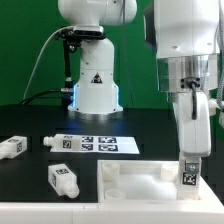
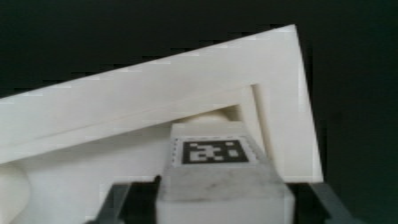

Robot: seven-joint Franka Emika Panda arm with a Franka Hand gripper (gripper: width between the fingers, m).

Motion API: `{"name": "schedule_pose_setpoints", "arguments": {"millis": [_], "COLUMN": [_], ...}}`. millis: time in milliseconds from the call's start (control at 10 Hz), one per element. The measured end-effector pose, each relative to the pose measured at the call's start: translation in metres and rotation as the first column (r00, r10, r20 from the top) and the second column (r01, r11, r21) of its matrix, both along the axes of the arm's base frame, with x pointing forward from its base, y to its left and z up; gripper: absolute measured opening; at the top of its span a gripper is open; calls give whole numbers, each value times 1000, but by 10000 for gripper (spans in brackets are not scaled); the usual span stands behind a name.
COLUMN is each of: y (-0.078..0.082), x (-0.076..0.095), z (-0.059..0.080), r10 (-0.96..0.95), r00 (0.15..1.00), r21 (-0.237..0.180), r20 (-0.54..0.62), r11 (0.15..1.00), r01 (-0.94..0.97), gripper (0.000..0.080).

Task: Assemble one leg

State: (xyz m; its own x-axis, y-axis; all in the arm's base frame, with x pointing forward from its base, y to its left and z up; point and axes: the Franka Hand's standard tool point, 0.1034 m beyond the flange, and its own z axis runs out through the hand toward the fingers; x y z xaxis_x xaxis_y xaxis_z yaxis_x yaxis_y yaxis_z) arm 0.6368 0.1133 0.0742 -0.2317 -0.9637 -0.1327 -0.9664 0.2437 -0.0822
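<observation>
My gripper (image 1: 189,166) is shut on a white leg (image 1: 188,172) with a black-and-white tag and holds it upright over the near right corner of the large white square panel (image 1: 130,185). In the wrist view the leg (image 2: 217,160) fills the space between my dark fingers (image 2: 128,204), with the panel's raised corner (image 2: 196,85) right behind it. Whether the leg's end touches the panel is hidden. Three more legs lie loose: one (image 1: 64,180) to the left of the panel, one (image 1: 12,146) at the exterior view's far left, one (image 1: 52,142) by the marker board.
The marker board (image 1: 97,144) lies flat on the black table in front of the arm's white base (image 1: 95,90). A green wall stands behind. The panel's near edge lies against a white rail that runs out of the exterior view's bottom.
</observation>
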Motion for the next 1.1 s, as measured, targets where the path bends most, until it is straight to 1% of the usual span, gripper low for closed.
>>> {"name": "schedule_pose_setpoints", "arguments": {"millis": [100, 200, 300, 400, 500, 600, 700, 800, 900, 1000, 1100], "y": [0, 0, 1, 4, 8, 6, 6, 6, 5, 4, 3], "x": [0, 0, 1, 0, -1, -1, -1, -1, -1, -1, 2], "z": [0, 0, 0, 0, 1, 0, 0, 0, 0, 0, 2], "r10": [37, 41, 182, 367, 457, 500, 532, 588, 660, 807, 909], "r00": [999, 999, 983, 929, 889, 865, 846, 807, 750, 590, 416], "r21": [-4, -5, -31, -57, -73, -81, -87, -98, -115, -159, -195], "r20": [4, 4, 33, 42, 44, 45, 46, 46, 44, 21, -3], "r11": [999, 999, 983, 930, 889, 865, 845, 807, 749, 585, 408], "r01": [-37, -41, -181, -364, -453, -496, -527, -583, -652, -795, -892], "gripper": [285, 419, 419, 560, 560, 630, 646, 646, 649, 649, 649]}}
